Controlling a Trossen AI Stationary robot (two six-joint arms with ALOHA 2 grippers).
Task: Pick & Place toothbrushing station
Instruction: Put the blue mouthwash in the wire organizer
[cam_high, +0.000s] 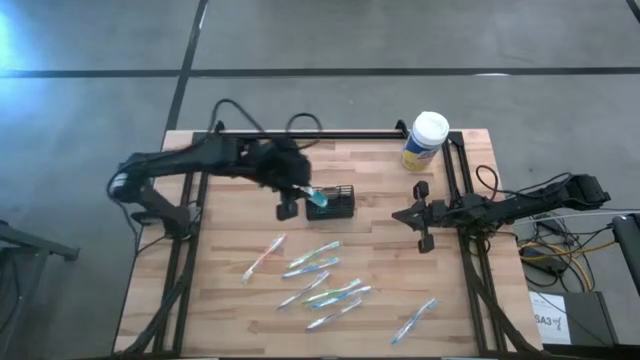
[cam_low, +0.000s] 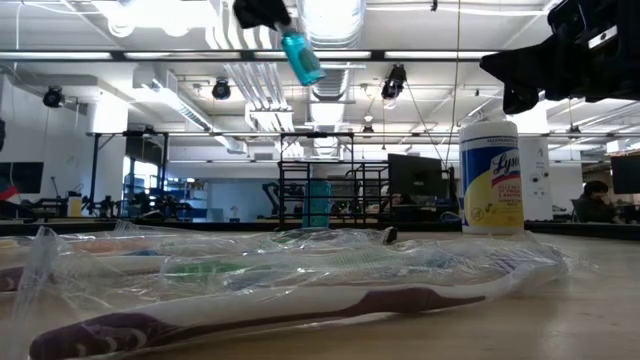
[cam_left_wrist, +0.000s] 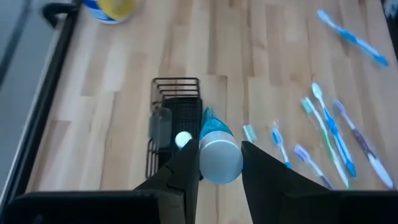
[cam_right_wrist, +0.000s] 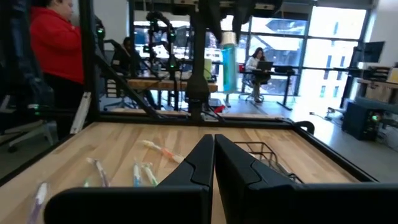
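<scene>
Above the bench (cam_high: 400, 290), near its middle, the left hand (cam_left_wrist: 219, 163) is clenched on a teal tube with a white cap (cam_left_wrist: 217, 154) — held in the air above and just beside the toothbrushing station (cam_high: 340, 201). The station, a black mesh caddy, stands on the bench below and just beside that hand. Wrapped toothbrushes (cam_high: 322, 278) lie scattered nearer the front edge. The right hand (cam_right_wrist: 213, 163) waits over the right side of the bench, fingers pressed together and holding nothing. A white-lidded canister (cam_high: 426, 141) stands at the rear — well apart from the caddy.
</scene>
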